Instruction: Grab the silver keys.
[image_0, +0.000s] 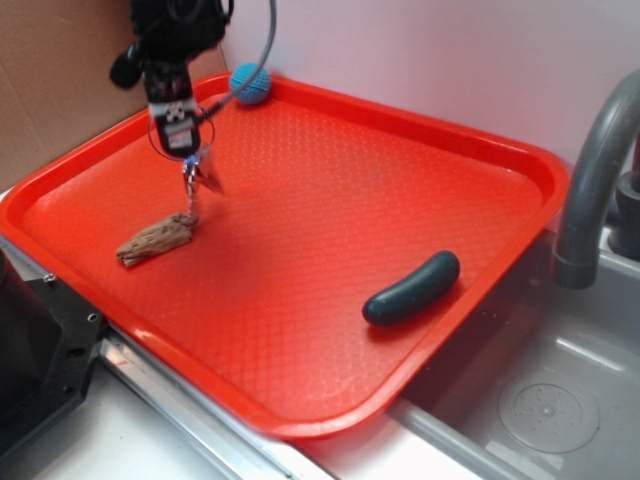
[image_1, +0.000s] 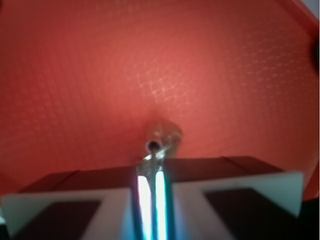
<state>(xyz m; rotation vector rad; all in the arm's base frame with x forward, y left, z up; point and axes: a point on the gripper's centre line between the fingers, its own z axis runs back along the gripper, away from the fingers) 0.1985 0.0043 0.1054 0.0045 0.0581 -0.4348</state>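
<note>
Landmark: red tray (image_0: 300, 300), textured, sitting partly over a steel sink (image_0: 545, 400). Nearest on the tray, toward its front right edge, a dark green pickle (image_0: 411, 289) lies flat, curved, clear of everything else. At the tray's left side a brown rough wood chunk (image_0: 155, 241) rests on the surface. Directly above the chunk's right end hang the silver keys (image_0: 196, 180), lifted off the tray floor; their lowest tip appears to reach or nearly reach the chunk, contact cannot be confirmed. The gripper (image_0: 184, 146) holds the bunch from above, fingers pinched together on the upper part of the keys and ring. Wrist view confirms this: gripper (image_1: 150, 185) pads pressed nearly shut with bright metal clamped between them, keys (image_1: 161, 140) poking out below, blurred, bare tray (image_1: 150, 60) floor beyond. At the tray's far left corner, resting against the rim, a blue ball (image_0: 250, 84). Grey faucet (image_0: 590, 180) stands off the tray's right edge, beside the sink. Brown cardboard (image_0: 60, 80) stands behind the tray's left side.
</note>
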